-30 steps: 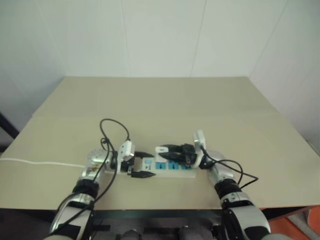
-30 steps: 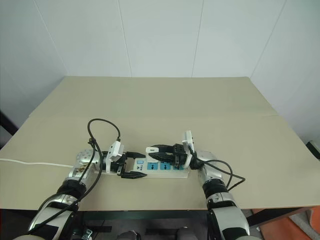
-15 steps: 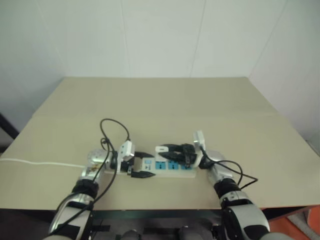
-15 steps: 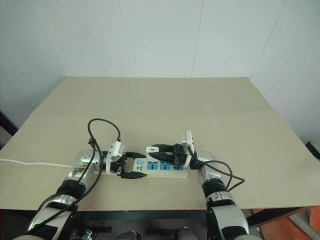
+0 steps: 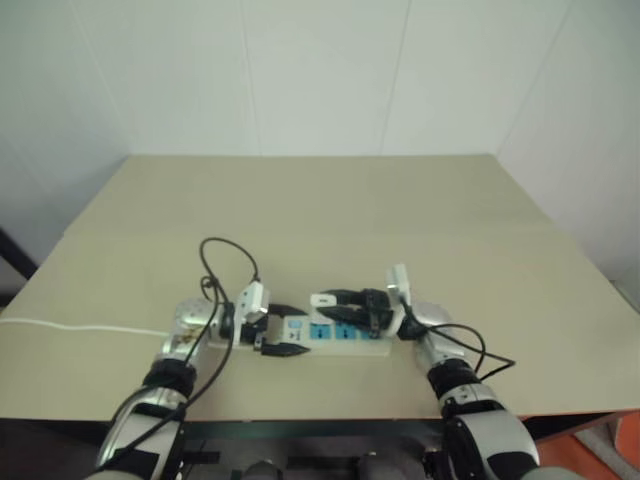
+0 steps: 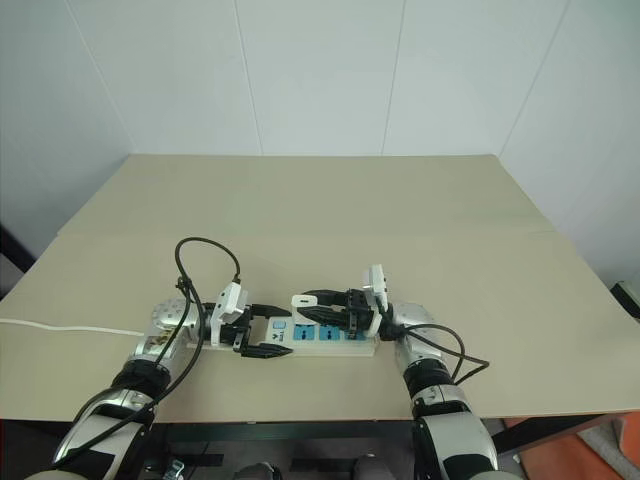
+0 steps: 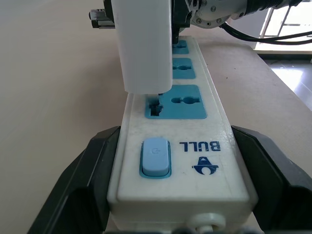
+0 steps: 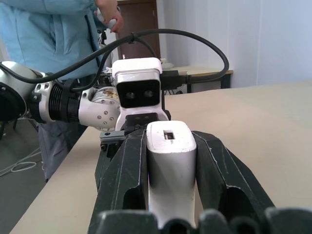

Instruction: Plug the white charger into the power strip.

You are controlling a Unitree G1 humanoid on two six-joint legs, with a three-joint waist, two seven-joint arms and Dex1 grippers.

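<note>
Right end effector (image 8: 171, 195) clamps white charger (image 7: 144, 46) — light, rigid, slick; grip flat sides. Left end effector (image 7: 178, 195) pins power strip (image 7: 183, 161) — stiff.

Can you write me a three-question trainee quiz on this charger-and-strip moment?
1. True or false: the white charger is fully seated in the power strip.
2. Which gripper holds what? A) left on strip, right on charger; B) left on charger, right on strip; C) both on the strip.
3. Fill in: on the strip, the socket nearest the blue ____ is the one the charger stands over.

Key
1. False: in the left wrist view a gap shows under the charger's body, with its prongs just at the socket.
2. A: the left gripper clamps the strip's switch end; the right gripper clamps the charger.
3. switch.
</note>
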